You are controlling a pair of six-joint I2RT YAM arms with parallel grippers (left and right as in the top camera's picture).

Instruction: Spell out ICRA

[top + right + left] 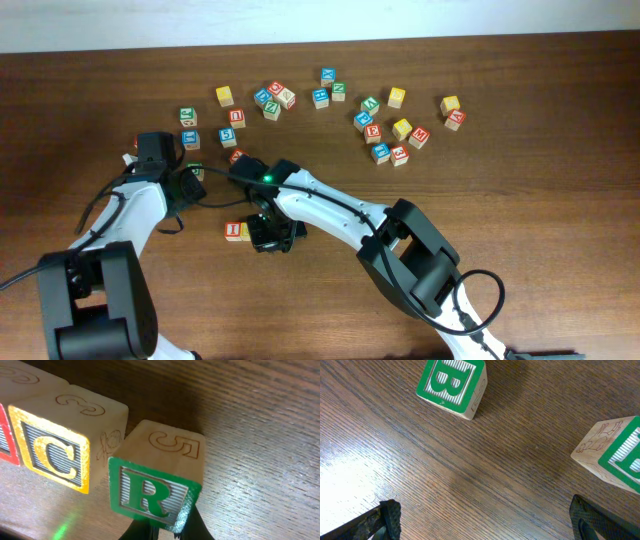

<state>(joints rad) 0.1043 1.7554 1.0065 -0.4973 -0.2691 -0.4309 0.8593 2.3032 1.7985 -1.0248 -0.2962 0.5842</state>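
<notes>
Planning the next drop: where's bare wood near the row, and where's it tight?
Bare: table strip in front of the I block and C block; also its right side, below the loose cubes. Wood right of the R block is bare, but the right gripper and its arm hang over it. Tight: that far band.

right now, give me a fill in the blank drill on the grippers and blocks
The right gripper is shut empty against the green block lettered ____.
Next to it sits the yellow block lettered ____.
The left gripper, near the B block, holds nothing; its jaws stand ____.
Missing words: R; C; open.
</notes>
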